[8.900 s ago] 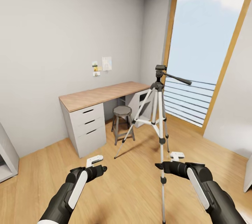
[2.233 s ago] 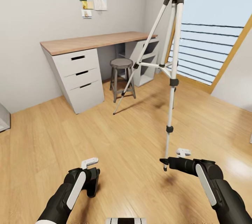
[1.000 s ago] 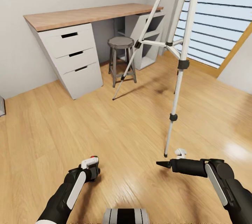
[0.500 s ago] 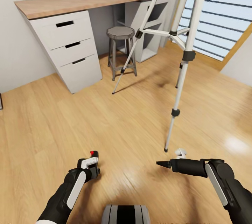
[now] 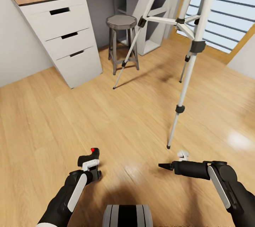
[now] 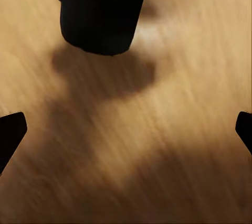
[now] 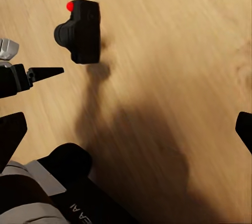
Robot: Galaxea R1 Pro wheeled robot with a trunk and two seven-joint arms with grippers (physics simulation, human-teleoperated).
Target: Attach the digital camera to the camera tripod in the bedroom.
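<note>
Over on the left stands a white desk (image 5: 67, 25) with a smooth wood top and three slotted drawers. Low on the pale plank floor (image 5: 46, 120) sits the small black boxy camera (image 5: 89, 154), red dot on top, just ahead of the left gripper (image 5: 92, 170), whose dark fingers are spread apart. A grey round-seated stool (image 5: 122, 42) comes next, then the slim silver tripod (image 5: 187, 67) with black joints. The right gripper (image 5: 166, 166) points sideways; I cannot tell its state.
</note>
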